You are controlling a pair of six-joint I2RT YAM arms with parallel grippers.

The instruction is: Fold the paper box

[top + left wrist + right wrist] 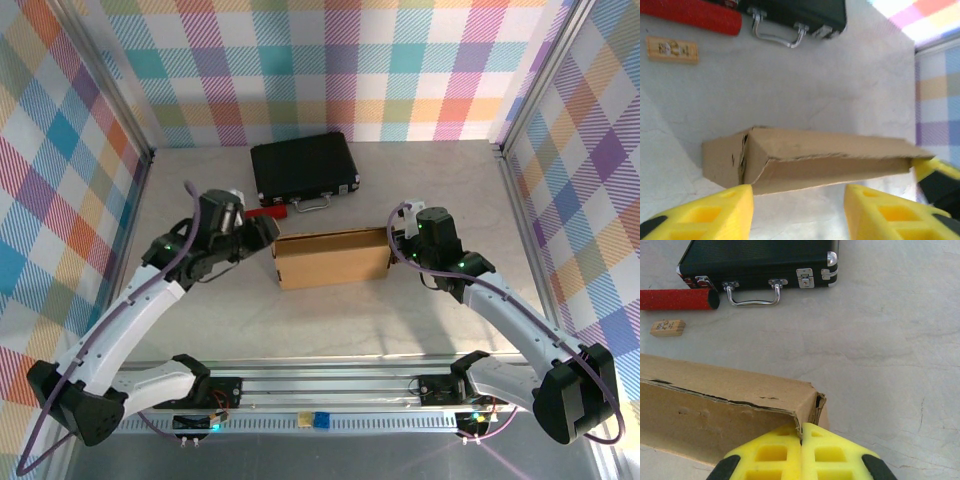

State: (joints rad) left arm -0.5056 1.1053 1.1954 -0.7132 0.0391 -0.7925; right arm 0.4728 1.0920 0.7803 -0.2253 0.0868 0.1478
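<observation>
The paper box [333, 257], plain brown cardboard, lies mid-table as a shallow long rectangle with its front flap edge ragged and slightly ajar [805, 157]. My left gripper [267, 235] hovers at the box's left end; its yellow fingers [715, 212] stand apart with bare table between them, and the box sits just beyond the tips. At the right end my right gripper [395, 240] is shut, its yellow fingertips [785, 440] pressed together on the thin cardboard edge at the box's back right corner.
A black hard case [303, 168] with a metal handle lies behind the box. A red bar [677, 299] and a small wooden block [667, 327] lie between case and box on the left. Checked walls enclose the table on three sides.
</observation>
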